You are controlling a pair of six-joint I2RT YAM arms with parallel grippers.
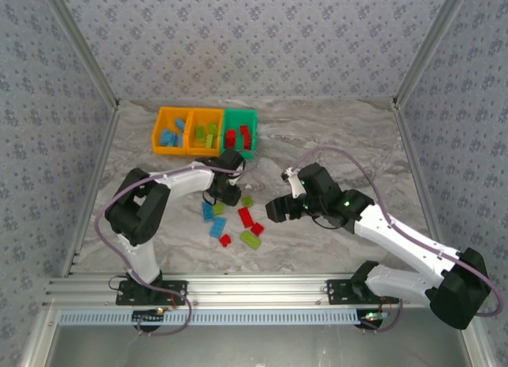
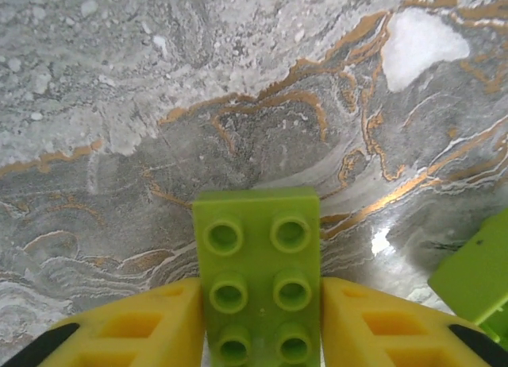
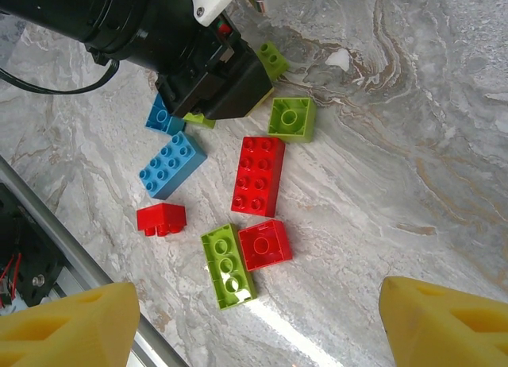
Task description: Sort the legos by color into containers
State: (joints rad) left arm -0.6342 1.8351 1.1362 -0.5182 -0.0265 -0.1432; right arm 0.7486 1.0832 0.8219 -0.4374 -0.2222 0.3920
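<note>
- Left wrist view showed the left gripper [image 2: 259,311] pinching a lime green studded plastic brick [image 2: 258,248]. Its yellow fingers [image 2: 135,331] pressed against the brick's two long sides while the brick lay flat on the grey marbled table [image 2: 238,81].
- Step in hand, as I judged it, was the grasp on one lime piece at the far edge of the loose pile, not yet lifted.
- Three joined open-topped plastic bins [image 1: 189,152] stood just beyond that arm. Blue pieces lay in the left orange one, lime in the middle orange one and red in the green one.
- Next move probably called for a straight lift, then a short carry over the front wall of the middle bin before letting go.
- A second lime green brick [image 2: 476,280] lay close on the right of the grip, apart from it, and a tilted lift could have nudged it.
- Right gripper [image 3: 258,315] hung spread wide and empty above the loose pieces, among them a long red brick [image 3: 258,175] and a blue brick [image 3: 171,164]. It was near the left wrist, so the two arms had little room between them.
- Bare table lay open to the right and beyond the pile, and the aluminium rail [image 1: 262,286] bounded the near edge.
</note>
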